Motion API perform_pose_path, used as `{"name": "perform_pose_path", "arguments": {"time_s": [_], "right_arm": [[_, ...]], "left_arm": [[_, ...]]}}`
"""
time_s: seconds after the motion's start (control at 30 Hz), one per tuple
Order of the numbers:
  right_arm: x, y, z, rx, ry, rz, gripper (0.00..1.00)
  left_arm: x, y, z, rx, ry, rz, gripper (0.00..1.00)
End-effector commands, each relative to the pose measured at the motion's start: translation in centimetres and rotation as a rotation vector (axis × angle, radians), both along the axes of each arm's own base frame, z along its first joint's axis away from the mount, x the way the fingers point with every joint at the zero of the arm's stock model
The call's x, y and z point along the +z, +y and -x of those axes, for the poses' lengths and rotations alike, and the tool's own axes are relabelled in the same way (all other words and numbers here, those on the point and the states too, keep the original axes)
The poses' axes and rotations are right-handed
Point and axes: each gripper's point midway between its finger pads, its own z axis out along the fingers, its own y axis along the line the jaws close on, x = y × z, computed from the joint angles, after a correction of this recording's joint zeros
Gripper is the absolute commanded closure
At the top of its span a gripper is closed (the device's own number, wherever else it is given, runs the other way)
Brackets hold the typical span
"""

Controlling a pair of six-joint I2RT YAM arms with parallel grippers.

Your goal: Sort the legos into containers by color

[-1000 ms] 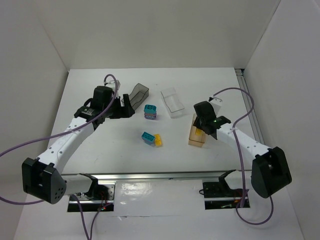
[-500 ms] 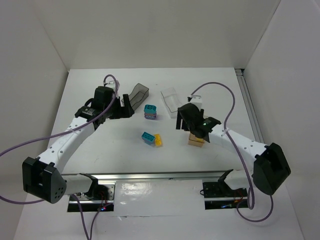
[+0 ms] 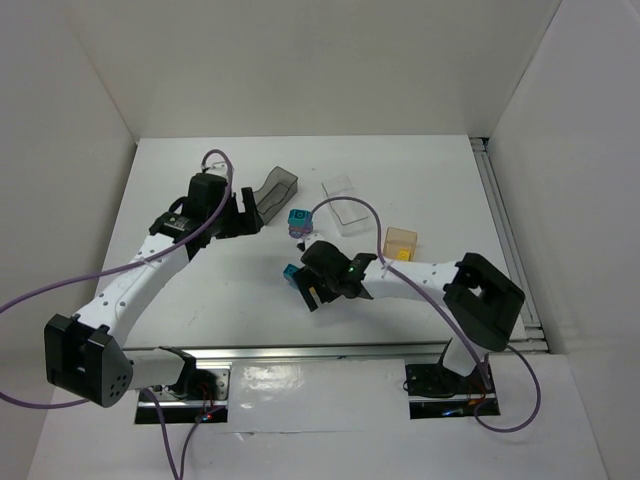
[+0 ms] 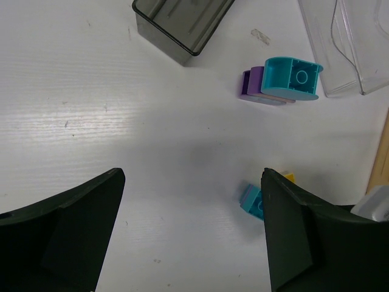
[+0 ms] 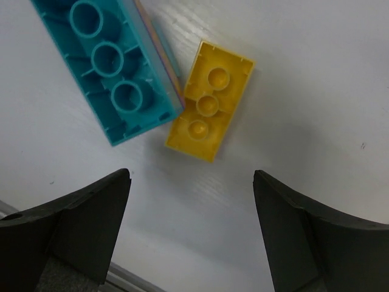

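The right fingers (image 5: 191, 240) are spread wide with nothing between them, hanging over a yellow lego (image 5: 209, 100) that lies flat on the white desk (image 3: 240, 300). A longer teal lego (image 5: 109, 67) lies just beside it, and the two seem to meet at one corner. Only the right wrist view shows these two clearly: the teal one is hollow side up with three round tubes in a row, a thin pale purple edge runs along its side, and the yellow one also carries three rounds in a row. From above, the right arm hides most of both.

The left fingers (image 4: 191, 237) are also released and bare, above open desk near the dark grey bin (image 4: 182, 21). Their camera shows what the overhead view blurs: a teal piece (image 4: 292, 78) pressed against a purple piece (image 4: 251, 85), lying just beside the clear bin (image 4: 346, 48).

The visible parts of the dark grey and clear bins hold nothing. The amber bin (image 3: 400, 240) stands apart to the right; a yellow patch shows at its near side, too small to make out.
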Motion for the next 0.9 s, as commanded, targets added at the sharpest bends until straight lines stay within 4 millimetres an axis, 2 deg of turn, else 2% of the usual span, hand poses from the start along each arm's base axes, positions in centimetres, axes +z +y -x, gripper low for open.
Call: {"name": "perform_pose_path", "arguments": {"time_s": [0.0, 0.27, 0.4, 0.47, 0.5, 0.63, 0.67, 0.73, 0.77, 0.8, 0.87], "right_arm": [[1.5, 2.5, -2.6, -0.027, -0.077, -0.051, 0.12], [0.2, 2.8, -4.8, -0.126, -0.101, -0.026, 0.31], [0.5, 2.4, -5.4, -0.179, -0.126, -0.016, 0.55], [1.2, 1.5, -5.4, -0.205, -0.150, -0.018, 0.63], [1.5, 1.0, -5.3, -0.222, -0.155, -0.016, 0.63], [3.5, -2.4, -5.3, -0.313, -0.201, -0.012, 0.68], [4.6, -3.5, -5.1, -0.343, -0.227, -0.028, 0.68], [5.5, -5.5, -5.3, -0.399, -0.245, -0.025, 0.68], [6.8, -6.5, -5.3, -0.436, -0.265, -0.049, 0.68], [7.2, -8.9, -5.6, -0.534, -0.286, -0.009, 0.68], [8.5, -11.5, -5.7, -0.635, -0.315, -0.010, 0.66]], "left_arm": [[2.5, 0.2, -0.4, 0.030, -0.066, 0.017, 0.04], [2.4, -0.1, -0.5, 0.028, -0.071, 0.033, 0.04], [2.1, -0.3, -0.5, 0.020, -0.061, 0.036, 0.04], [2.1, -0.2, -0.5, 0.014, -0.062, 0.029, 0.04], [2.1, -0.2, -0.5, 0.014, -0.062, 0.029, 0.04], [1.8, -0.4, -0.5, 0.007, -0.051, 0.032, 0.04], [1.5, -0.4, -0.6, 0.007, -0.043, 0.029, 0.04], [1.2, -0.5, -0.7, 0.014, -0.032, 0.034, 0.04], [1.4, -0.9, -0.8, 0.002, -0.040, 0.048, 0.04], [1.1, -1.1, -0.8, -0.008, -0.029, 0.053, 0.04], [0.7, -1.3, -0.8, -0.018, -0.016, 0.058, 0.04]]}}
